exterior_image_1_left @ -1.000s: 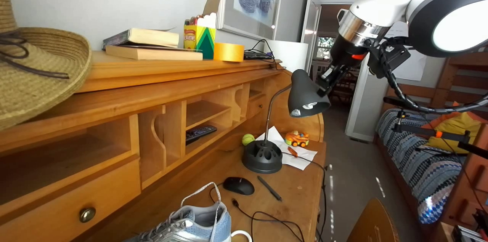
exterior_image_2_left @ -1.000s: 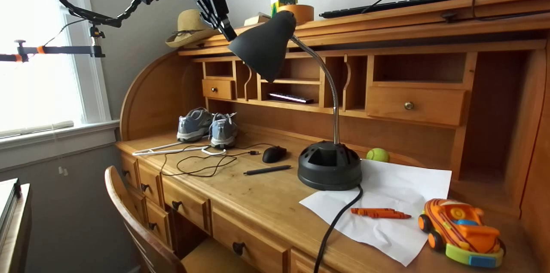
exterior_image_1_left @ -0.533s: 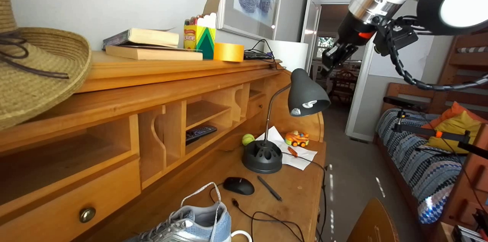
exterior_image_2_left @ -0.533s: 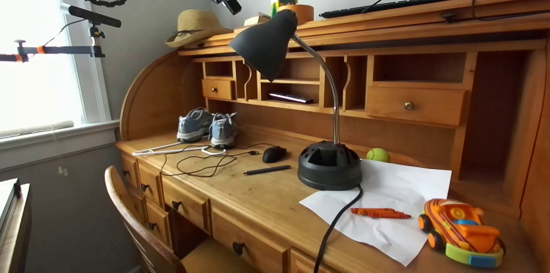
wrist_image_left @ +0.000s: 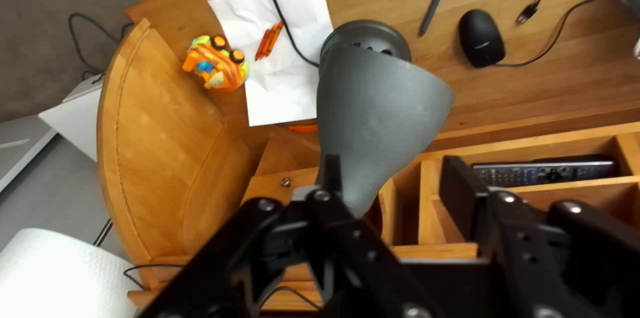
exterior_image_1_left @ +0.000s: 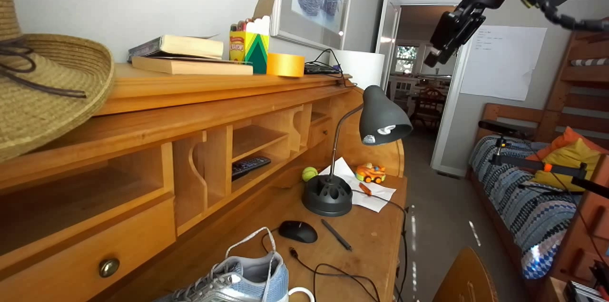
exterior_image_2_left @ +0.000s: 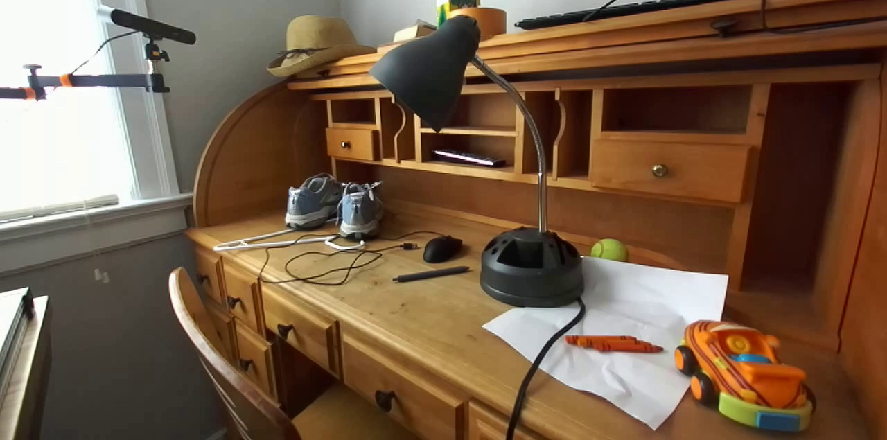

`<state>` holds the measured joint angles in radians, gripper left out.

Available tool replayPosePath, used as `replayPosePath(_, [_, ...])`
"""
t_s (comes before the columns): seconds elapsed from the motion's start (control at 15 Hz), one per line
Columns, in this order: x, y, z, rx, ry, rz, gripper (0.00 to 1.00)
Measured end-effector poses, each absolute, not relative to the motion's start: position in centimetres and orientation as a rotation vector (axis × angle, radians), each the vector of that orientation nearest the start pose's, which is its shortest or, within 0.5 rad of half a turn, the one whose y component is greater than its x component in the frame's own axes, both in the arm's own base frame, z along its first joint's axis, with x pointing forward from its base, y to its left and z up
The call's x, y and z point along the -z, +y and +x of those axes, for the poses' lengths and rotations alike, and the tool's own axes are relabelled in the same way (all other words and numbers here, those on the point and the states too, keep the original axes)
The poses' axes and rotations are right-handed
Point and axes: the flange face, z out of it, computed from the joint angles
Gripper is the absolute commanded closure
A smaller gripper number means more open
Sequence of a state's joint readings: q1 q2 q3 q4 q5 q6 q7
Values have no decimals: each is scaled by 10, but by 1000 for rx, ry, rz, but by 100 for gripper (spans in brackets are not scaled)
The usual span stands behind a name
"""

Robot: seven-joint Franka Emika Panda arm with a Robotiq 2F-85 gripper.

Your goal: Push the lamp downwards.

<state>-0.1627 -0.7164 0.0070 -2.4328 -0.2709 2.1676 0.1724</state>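
Observation:
The black lamp (exterior_image_1_left: pixel 383 119) stands upright on the desk, its round base (exterior_image_2_left: pixel 532 270) flat on the wood. From there a curved gooseneck (exterior_image_2_left: pixel 537 142) rises, and the shade tilts down with a bulb visible inside. My gripper (exterior_image_1_left: pixel 437 58) hangs in the air above the shade, apart from it. An exterior view catches only a dark tip of the gripper at its top edge. In the wrist view the gripper (wrist_image_left: pixel 392 165) has its fingers (wrist_image_left: pixel 457 193) spread, nothing held between them. The shade (wrist_image_left: pixel 380 102) lies below and beyond them, covering part of the base.
A mouse (exterior_image_2_left: pixel 442 248), a pen (exterior_image_2_left: pixel 431 274), cables, and grey shoes (exterior_image_2_left: pixel 360 210) lie on the desk. Beside the lamp are paper (exterior_image_2_left: pixel 637 329), orange crayons (exterior_image_2_left: pixel 613 343), a ball (exterior_image_2_left: pixel 610 249) and a toy car (exterior_image_2_left: pixel 745 371). The hutch top (exterior_image_1_left: pixel 228 88) carries books, crayons and tape.
The gripper was at the shade one second ago; it has risen up and away from the lamp, and its jaws have parted. The lamp stands almost as before.

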Motion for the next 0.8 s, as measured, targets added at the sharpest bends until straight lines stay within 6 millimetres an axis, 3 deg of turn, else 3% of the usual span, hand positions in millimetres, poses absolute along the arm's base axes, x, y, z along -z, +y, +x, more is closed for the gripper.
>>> replayPosePath(0.13, [-612,-70,358,679,339,-3246,1])
replayPosePath(0.2, [-618,-71,355,661,324,-3217,0])
replayPosePath(0.47, [-633,-63,351,666,307,-3120,0])
replayPosePath(0.8, [-638,-51,352,669,273,-3056,0])
